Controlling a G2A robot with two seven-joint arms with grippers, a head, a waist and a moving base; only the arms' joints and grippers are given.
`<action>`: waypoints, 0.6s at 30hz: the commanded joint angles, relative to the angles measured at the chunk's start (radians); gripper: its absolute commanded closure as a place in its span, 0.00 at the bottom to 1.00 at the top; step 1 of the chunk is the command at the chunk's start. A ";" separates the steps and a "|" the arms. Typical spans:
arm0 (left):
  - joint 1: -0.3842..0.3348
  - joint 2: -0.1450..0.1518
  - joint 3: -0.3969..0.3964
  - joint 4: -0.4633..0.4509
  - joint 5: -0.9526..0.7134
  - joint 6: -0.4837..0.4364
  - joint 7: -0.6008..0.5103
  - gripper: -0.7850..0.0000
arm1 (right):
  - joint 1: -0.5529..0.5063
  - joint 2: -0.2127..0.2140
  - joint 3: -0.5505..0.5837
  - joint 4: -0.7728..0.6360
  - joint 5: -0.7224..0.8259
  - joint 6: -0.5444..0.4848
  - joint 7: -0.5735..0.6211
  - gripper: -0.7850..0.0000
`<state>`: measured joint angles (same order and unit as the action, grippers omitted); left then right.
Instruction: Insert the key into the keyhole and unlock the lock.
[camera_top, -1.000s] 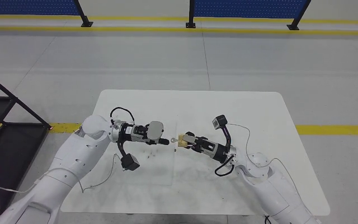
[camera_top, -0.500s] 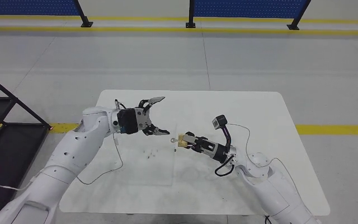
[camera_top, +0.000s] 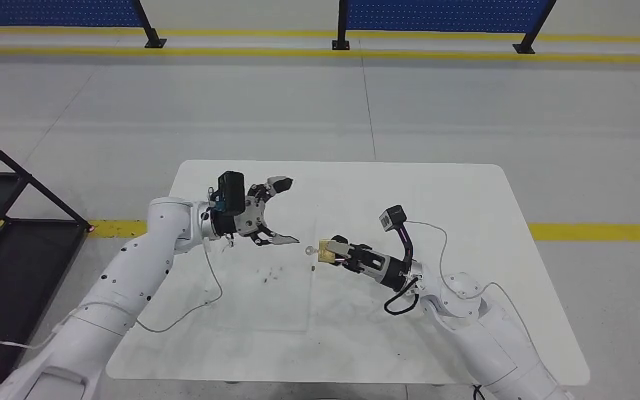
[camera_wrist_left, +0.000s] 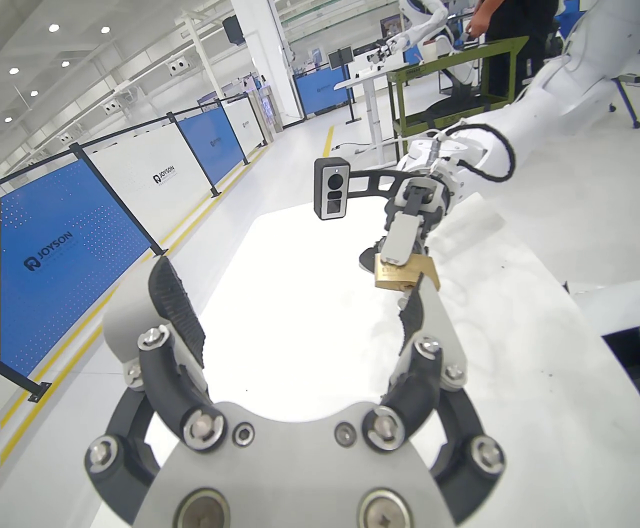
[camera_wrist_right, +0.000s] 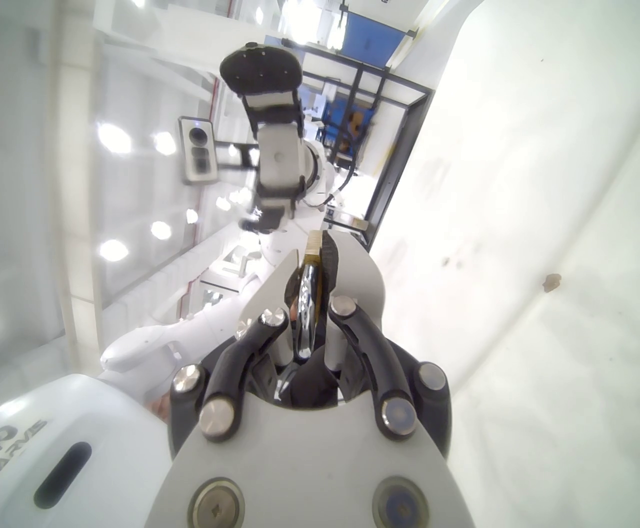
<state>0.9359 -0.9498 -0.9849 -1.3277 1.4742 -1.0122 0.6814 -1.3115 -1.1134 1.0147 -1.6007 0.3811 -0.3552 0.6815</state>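
Note:
A brass padlock (camera_top: 324, 256) hangs well above the white table (camera_top: 450, 200), with my right gripper (camera_top: 333, 256) shut on it. A small silver piece, apparently the key (camera_top: 309, 249), sticks out of the lock's end that faces the left arm. My left gripper (camera_top: 287, 212) is open and empty, a short way from the lock on its far-left side. In the left wrist view its fingers (camera_wrist_left: 172, 300) spread wide, and beyond them the right gripper (camera_wrist_left: 395, 255) clamps the padlock (camera_wrist_left: 395, 277). The right wrist view has the padlock (camera_wrist_right: 313, 243) edge-on between closed jaws, with the left gripper (camera_wrist_right: 270, 125) farther off.
A few dark specks (camera_top: 265, 272) lie on the table near the left arm. A black frame (camera_top: 30, 230) stands on the floor beside the table's left edge. Blue barriers (camera_top: 440, 12) line the far side of the room.
My left gripper was close by the lock's end; it has drawn back away from the lock. The right gripper and padlock have stayed in place.

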 joint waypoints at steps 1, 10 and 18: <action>0.000 0.000 0.000 0.000 -0.002 0.000 -0.001 0.00 | 0.000 0.000 0.000 0.000 0.000 0.000 0.000 1.00; 0.021 0.006 0.031 0.029 -0.336 0.000 -0.300 0.00 | 0.000 0.000 0.000 0.000 0.000 0.000 0.000 1.00; 0.010 0.031 0.054 -0.019 -1.107 0.144 -0.935 0.00 | 0.000 0.000 0.000 0.000 0.000 0.000 0.000 1.00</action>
<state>0.9499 -0.9243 -0.9306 -1.3195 0.5380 -0.9336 -0.1014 -1.3115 -1.1134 1.0147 -1.6007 0.3811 -0.3552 0.6815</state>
